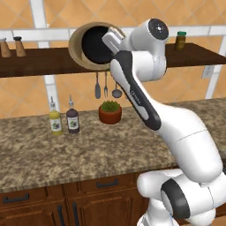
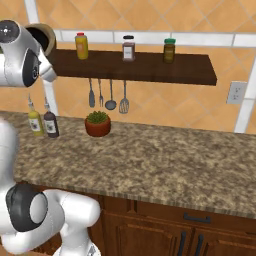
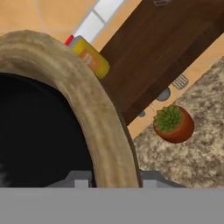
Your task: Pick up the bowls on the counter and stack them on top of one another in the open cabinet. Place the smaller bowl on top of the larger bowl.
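Note:
The larger bowl (image 1: 78, 49), tan and thick-walled, is tipped on its side at the level of the open cabinet (image 1: 39, 62), with its mouth facing the base. My gripper (image 1: 110, 39) is shut on its rim. In the hand view the tan wall (image 3: 94, 113) runs down between my finger bases. The hollow (image 1: 95, 44) of the bowl looks black. I cannot tell whether the smaller bowl sits in it. From the right base view the tan bowl (image 2: 47, 31) peeks out behind my arm at the shelf's left end. The granite counter (image 1: 88, 145) lies below.
On the shelf stand two shakers (image 1: 11, 47) at the left and jars (image 2: 128, 48) further right, a yellow one (image 3: 89, 57) close to the bowl. Utensils (image 1: 106, 86) hang under the shelf. A potted plant (image 1: 110, 112) and two bottles (image 1: 64, 119) stand at the counter's back.

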